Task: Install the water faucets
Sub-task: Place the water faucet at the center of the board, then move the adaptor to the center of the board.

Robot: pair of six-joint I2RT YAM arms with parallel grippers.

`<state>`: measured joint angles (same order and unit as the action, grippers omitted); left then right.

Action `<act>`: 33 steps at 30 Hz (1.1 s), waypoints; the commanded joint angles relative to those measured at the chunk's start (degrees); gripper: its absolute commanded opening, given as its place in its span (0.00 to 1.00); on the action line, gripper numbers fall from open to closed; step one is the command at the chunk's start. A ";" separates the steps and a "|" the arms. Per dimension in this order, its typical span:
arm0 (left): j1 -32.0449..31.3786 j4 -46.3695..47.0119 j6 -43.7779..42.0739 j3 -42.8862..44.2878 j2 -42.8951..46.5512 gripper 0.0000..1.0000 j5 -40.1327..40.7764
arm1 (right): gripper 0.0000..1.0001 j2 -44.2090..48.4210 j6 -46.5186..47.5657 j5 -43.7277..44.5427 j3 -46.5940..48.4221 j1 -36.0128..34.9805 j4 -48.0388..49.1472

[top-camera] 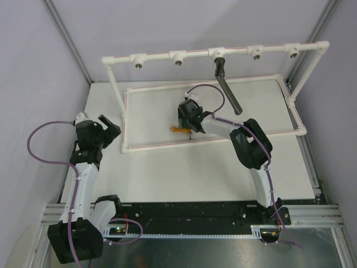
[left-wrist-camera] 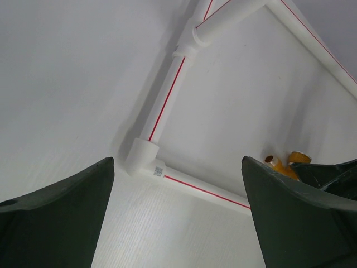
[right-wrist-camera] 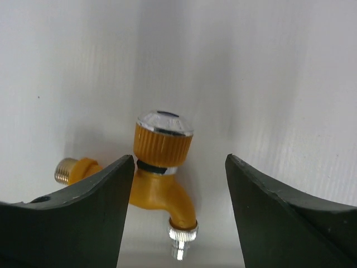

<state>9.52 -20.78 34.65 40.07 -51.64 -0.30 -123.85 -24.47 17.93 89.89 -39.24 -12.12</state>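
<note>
**Right hand over the orange tap, black one up on the rail**

So the little orange tap (top-camera: 179, 130) is lying flat on the table (top-camera: 184, 178), inside the floor rectangle of the white pipe frame (top-camera: 167, 144). The right hand (top-camera: 188, 120) is right above it with its fingers spread wide. In the wrist view the tap (right-wrist-camera: 162, 184) sits in the gap between them, its shiny silver knob (right-wrist-camera: 164, 123) facing up at the camera, and neither finger is clamping it.

The black tap (top-camera: 226, 84) hangs from the middle socket (top-camera: 217, 53) of the frame's top rail, with its long arm slanting down toward the right.

The left hand (top-camera: 109, 125) is off by the frame's near left corner, fingers also apart and holding nothing. Its own camera looks at that corner elbow (left-wrist-camera: 142, 156) and just catches the orange tap (left-wrist-camera: 284, 164) at the edge
</note>
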 commanded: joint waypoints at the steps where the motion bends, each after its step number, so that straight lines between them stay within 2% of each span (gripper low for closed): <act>1: 0.57 0.46 0.87 0.03 0.34 1.00 -0.73 | 0.71 6.49 3.94 4.65 -1.72 -2.97 2.55; 5: 1.64 0.39 1.47 0.04 0.75 1.00 -0.77 | 0.67 8.62 8.08 5.70 -3.19 -7.90 4.99; 9: 4.49 0.47 2.53 -0.01 0.31 1.00 -4.14 | 0.59 8.93 10.54 4.63 -3.55 -13.07 7.19; 14: 6.01 0.38 2.30 -0.23 0.38 1.00 -5.95 | 0.46 5.56 8.69 -5.14 -0.96 -14.08 6.85; 19: 6.33 0.30 2.18 -0.67 0.41 1.00 -6.12 | 0.44 -0.21 7.35 -10.44 5.00 -13.43 1.30; 24: 7.14 0.22 2.06 -0.87 -0.25 1.00 -6.39 | 0.44 -2.64 5.34 -13.69 5.84 -12.02 -3.00; 30: 9.93 0.18 1.83 -0.86 -1.79 0.99 -7.74 | 0.43 -2.25 4.70 -16.04 2.01 -11.57 -6.39; 33: 11.63 0.06 2.04 -0.81 -2.49 0.99 -8.16 | 0.41 0.63 4.63 -16.24 -3.77 -12.32 -6.54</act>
<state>18.90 -20.75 36.10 39.68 -53.52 -6.50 -126.50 -19.42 4.67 92.12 -50.09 -13.54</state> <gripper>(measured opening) 0.990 0.424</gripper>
